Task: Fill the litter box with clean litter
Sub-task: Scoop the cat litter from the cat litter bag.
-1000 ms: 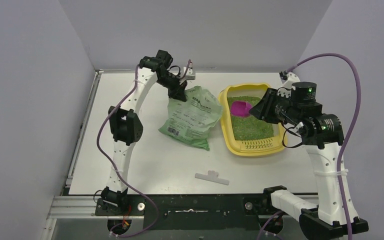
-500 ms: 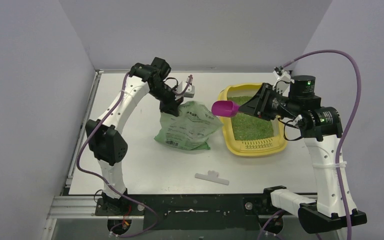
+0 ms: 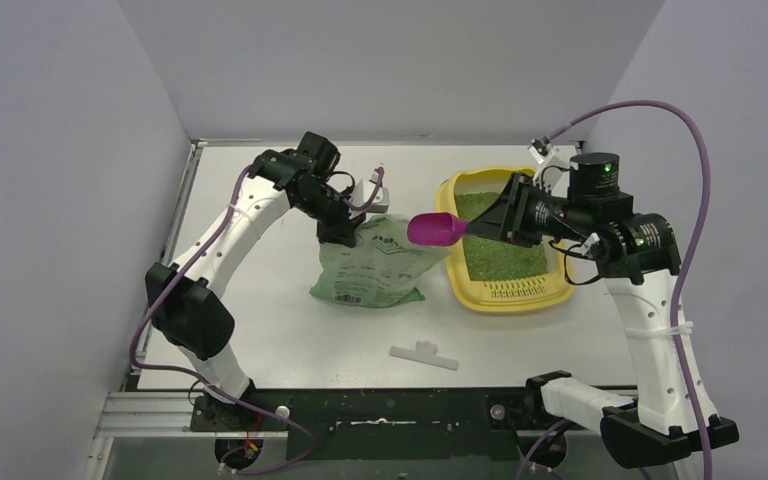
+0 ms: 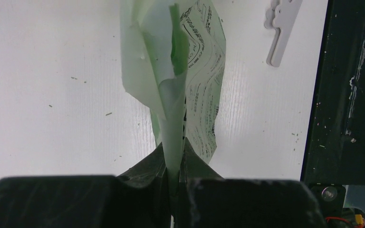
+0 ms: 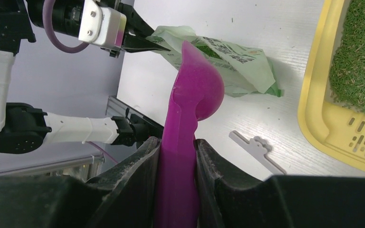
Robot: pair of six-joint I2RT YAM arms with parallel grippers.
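High rear overview, close wrist views, bag (image 3: 372,266) shared

You look down on a flat white rectangular tabletop (image 3: 290,340), boxed in by a plain pale grey left wall (image 3: 50,200), a matching far wall (image 3: 390,60) and a right wall (image 3: 740,150). Along the table's near edge runs a black metal strip (image 3: 430,405), and a silver aluminium rail (image 3: 150,412) sits at the near left corner. The light is even and the shadows are faint.
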